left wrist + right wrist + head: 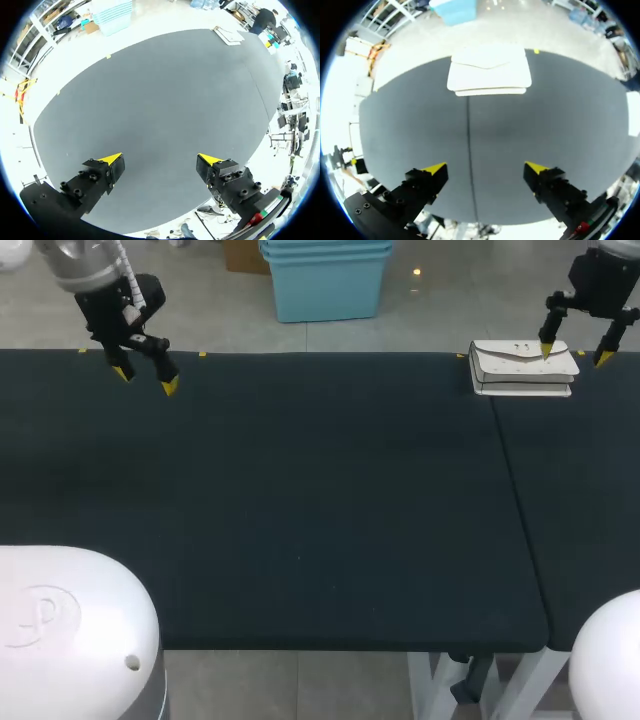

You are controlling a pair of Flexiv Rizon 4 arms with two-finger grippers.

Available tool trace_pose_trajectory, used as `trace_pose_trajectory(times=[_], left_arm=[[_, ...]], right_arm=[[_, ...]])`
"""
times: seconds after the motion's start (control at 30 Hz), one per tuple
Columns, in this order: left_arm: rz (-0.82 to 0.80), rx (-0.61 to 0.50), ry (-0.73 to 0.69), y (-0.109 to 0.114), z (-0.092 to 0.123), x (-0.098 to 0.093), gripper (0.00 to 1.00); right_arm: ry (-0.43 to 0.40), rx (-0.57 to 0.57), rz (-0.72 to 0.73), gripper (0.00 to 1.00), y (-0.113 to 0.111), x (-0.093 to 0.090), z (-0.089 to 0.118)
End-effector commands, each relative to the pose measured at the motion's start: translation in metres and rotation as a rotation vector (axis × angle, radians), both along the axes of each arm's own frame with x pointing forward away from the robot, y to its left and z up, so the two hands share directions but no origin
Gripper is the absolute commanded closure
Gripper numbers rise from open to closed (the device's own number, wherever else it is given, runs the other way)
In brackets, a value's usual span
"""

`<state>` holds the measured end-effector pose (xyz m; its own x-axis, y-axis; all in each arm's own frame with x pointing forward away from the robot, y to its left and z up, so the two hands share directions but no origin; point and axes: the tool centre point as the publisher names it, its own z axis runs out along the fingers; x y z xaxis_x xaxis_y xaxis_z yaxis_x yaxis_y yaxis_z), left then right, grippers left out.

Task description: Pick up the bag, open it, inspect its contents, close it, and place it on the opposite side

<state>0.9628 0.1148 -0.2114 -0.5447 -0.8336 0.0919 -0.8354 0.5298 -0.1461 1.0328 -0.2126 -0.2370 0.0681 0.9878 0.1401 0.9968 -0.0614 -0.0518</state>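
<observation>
A white bag (524, 370) lies flat at the dark counter's (320, 500) far right edge, right jaws wide just beside it, left jaws wide over the far left corner.

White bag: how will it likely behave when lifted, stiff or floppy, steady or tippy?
The white bag lies flat with straight edges, so it is probably fairly stiff. Lying low, it should slide rather than tip. Its flap might swing loose.

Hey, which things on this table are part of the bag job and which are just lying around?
Part of the job: white bag, flap down, far right; right gripper, open, near it; left gripper, open, far left.
Just there: yellow tape marks on the table's far edge.
</observation>
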Motion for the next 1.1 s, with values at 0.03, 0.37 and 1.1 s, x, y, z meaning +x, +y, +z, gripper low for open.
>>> trace_pose_trajectory(times=[0.03,0.37,1.1], left_arm=[[-0.452,-0.249,-0.336,0.0,-0.012,-0.014,0.0],[-0.752,-0.388,-0.435,-0.009,-0.025,-0.016,0.0],[-1.075,-0.455,-0.372,-0.041,-0.063,-0.007,0.0]], right_arm=[[0.043,0.087,-0.014,0.0,-0.017,0.014,-0.014],[0.033,0.191,-0.085,0.0,-0.042,0.033,-0.035],[-0.002,0.323,-0.238,0.0,-0.073,0.066,-0.079]])
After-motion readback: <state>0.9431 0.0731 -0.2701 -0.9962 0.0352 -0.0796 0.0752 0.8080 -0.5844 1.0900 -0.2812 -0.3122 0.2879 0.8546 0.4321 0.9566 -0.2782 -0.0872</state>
